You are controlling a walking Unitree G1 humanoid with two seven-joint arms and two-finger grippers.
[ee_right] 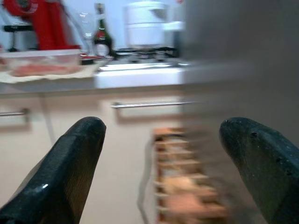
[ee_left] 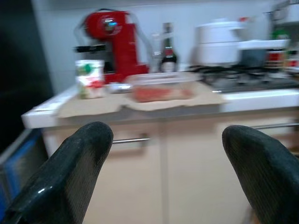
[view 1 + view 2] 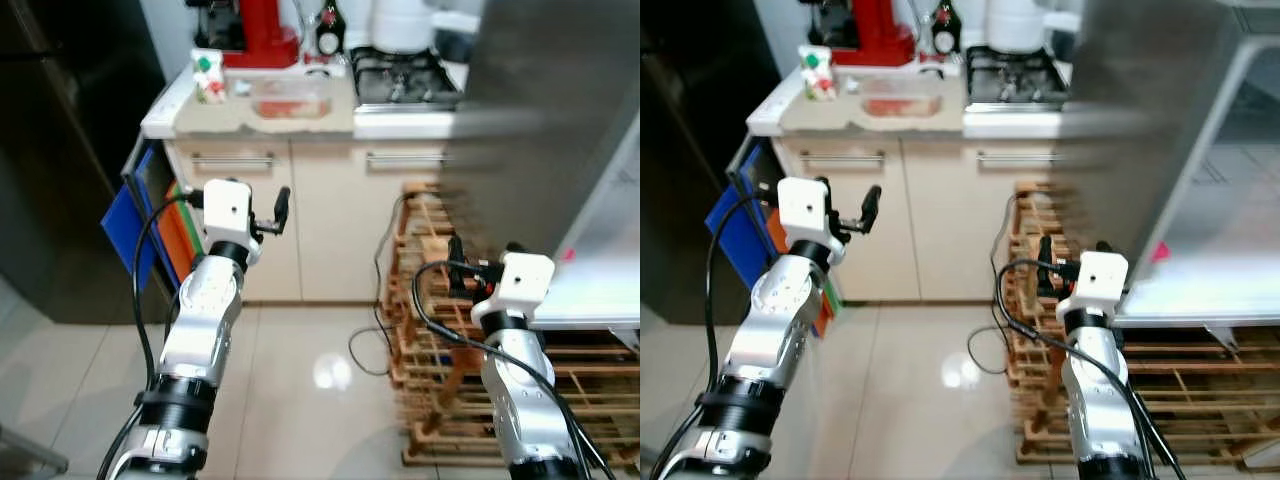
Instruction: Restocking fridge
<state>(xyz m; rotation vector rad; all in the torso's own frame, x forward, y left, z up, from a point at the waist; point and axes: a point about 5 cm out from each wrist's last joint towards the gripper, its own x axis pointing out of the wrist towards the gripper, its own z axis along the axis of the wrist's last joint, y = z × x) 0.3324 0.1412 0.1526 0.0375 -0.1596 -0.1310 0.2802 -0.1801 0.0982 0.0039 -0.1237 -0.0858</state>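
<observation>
left gripper: fingers spread, empty, raised toward counter
right gripper: fingers apart, empty, beside wooden rack
container: near counter's front edge, probably next pickup

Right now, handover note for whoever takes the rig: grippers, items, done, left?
Left gripper: open, empty, raised toward the counter.
Right gripper: open, empty, raised by the wooden rack.
Items: carton and clear food container sit on the counter, beside the red machine. Steel door stands at the robot's right.
Done: nothing picked up.
Left: approach the counter, grasp an item, carry it to the fridge.
</observation>
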